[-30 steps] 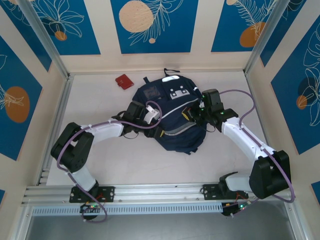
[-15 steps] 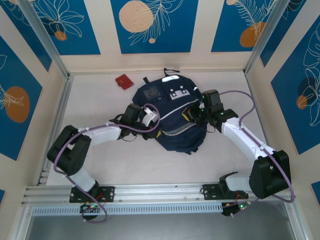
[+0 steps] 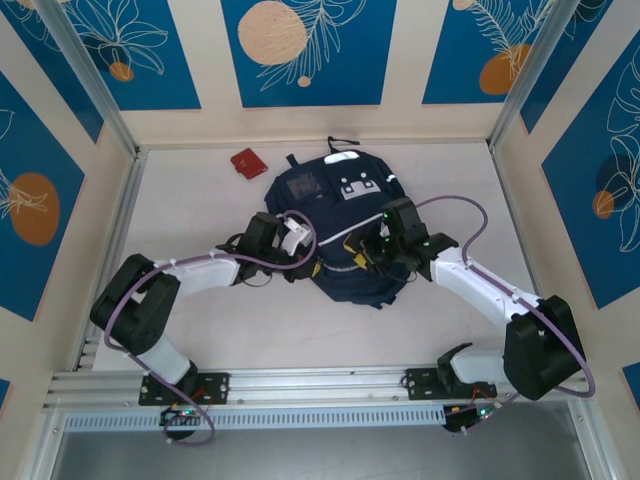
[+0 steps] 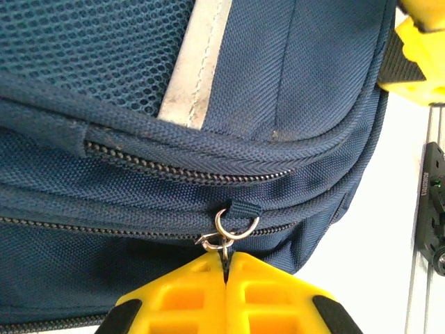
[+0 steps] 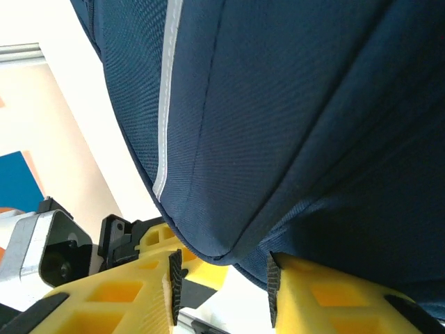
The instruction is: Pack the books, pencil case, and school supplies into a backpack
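1. Overhead first: the backpack (image 3: 340, 215) lies flat at the centre of the frame, with a small red item (image 3: 244, 162) well apart from it at the upper left. The left gripper (image 3: 298, 243) sits against the bag's left edge, a touch lower and further left than a second ago. The right gripper (image 3: 368, 250) has slid from the bag's right edge inward, onto its lower middle.
2. Left wrist view: the backpack (image 4: 292, 83) covers most of the frame. At the bottom centre the left gripper (image 4: 226, 268) is pressed together, its yellow tips pinching the metal zipper pull (image 4: 217, 241) that hangs from a small ring on the zip. A moment back it was partly spread, so the pull now looks caught, and drawing the zip along is the likely next step.
3. Right wrist view: the right gripper (image 5: 222, 282), shut until just now, stands spread, and a fold of the backpack (image 5: 313, 125) sags between its tips. Whether the pads touch the cloth I cannot tell. It seems to have let go in order to brace the bag at a new spot.
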Motion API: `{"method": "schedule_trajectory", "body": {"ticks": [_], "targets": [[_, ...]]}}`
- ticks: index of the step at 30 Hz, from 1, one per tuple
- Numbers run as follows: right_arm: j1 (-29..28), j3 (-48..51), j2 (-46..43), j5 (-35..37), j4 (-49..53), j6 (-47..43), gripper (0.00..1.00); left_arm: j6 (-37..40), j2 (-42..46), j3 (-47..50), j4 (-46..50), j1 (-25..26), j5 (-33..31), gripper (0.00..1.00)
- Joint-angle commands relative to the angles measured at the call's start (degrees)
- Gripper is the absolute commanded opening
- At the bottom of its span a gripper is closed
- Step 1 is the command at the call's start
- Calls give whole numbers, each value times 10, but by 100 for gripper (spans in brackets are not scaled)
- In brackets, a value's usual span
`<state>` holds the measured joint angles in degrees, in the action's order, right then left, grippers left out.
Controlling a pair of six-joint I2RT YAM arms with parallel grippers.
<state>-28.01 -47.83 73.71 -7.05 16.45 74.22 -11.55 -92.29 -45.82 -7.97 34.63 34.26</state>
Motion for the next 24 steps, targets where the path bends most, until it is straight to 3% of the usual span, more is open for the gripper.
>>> {"method": "schedule_trajectory", "body": {"ticks": [1,6,9,12,15,20,24], "targets": [[-9,4,8,10,-34,31,38,-12,18,6,-42,4,2,0],[-11,-13,25,14,-31,26,25,-16,19,12,-50,4,-1,2],[-11,-23,28,15,-34,15,11,-21,21,18,-56,4,-8,15],[-10,-31,28,19,-37,10,5,-32,17,24,-72,4,-12,27],[-10,-42,28,21,-37,3,3,-43,6,25,-94,4,-6,33],[-9,-50,32,19,-38,2,1,-49,-6,20,-106,6,-3,32],[-7,-50,32,16,-41,1,0,-48,-12,17,-106,8,-3,24]]}}
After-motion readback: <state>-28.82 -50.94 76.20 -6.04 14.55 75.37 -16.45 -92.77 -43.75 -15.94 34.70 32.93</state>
